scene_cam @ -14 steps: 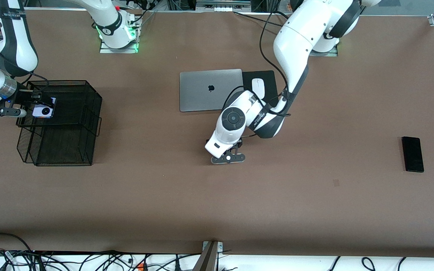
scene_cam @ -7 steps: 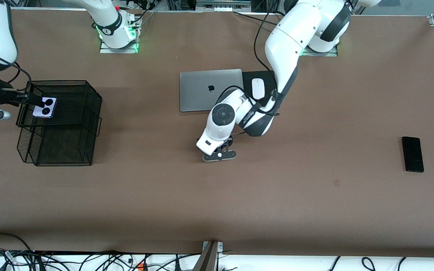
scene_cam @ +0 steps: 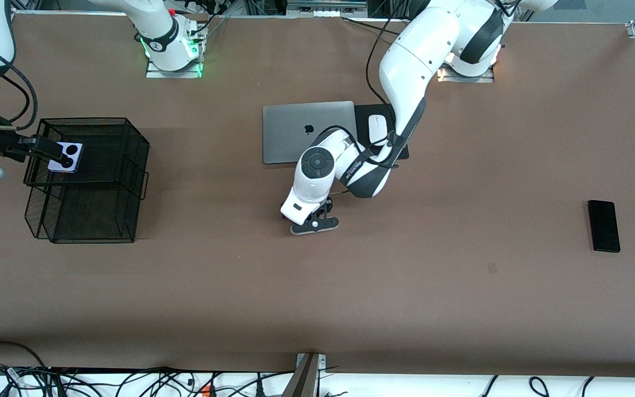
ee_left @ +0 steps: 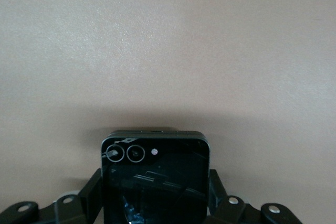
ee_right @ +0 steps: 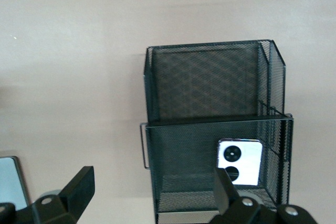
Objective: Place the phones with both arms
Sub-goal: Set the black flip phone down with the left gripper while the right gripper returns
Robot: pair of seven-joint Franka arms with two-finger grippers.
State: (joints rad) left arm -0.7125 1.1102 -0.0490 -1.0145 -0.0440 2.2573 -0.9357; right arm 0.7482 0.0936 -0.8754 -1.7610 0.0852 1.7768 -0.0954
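Left pincer (scene_cam: 314, 218) hangs low over the bare brown bench (scene_cam: 317, 298) near its middle, jaws closed tight on the small squarish black phone (ee_left: 155, 179), which the left wrist view shows clamped by its edges, twin lenses facing the camera. Toward the left arm's end of the bench lies the long slim black slab phone (scene_cam: 604, 225), flat, untouched and well apart from everything else.

Right pincer (ee_right: 152, 192) hovers at the rim of the black wire-mesh tray stack (scene_cam: 89, 179), jaws spread wide and empty. On the stack's upper tier rests the small squarish lilac phone with two black circles (scene_cam: 66, 157); the lower tier looks empty.

Farther from the front camera sit the closed silver laptop (scene_cam: 307, 131) and, beside it, the white mouse (scene_cam: 377, 128) on a black pad.

By my reckoning, one phone is placed, one is in carriage and one remains to be fetched.
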